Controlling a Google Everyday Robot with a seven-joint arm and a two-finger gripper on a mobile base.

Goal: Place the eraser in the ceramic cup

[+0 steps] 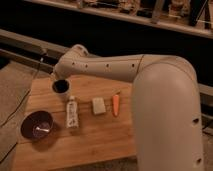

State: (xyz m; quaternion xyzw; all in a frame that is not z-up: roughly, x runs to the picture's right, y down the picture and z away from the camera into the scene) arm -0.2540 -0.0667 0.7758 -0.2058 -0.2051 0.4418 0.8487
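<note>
Wood table [95, 147], arm reaching across to the cup [61, 88] at the far-left corner. Gripper [55, 80] hangs above the cup's mouth, prob. because that's the drop spot. Can't tell if it's gripping or released; the wrist hides it. Eraser: no black slab lying anywhere round the cup. The dark patch in the cup's mouth could be it or just shadow, can't say. Bowl [37, 128] is near-left of the cup. Tube [72, 113] is just in front, block [99, 105] and carrot [116, 104] off to its right, all apart from the cup, so no clutter there. My read: drop stage, approx. done.
</note>
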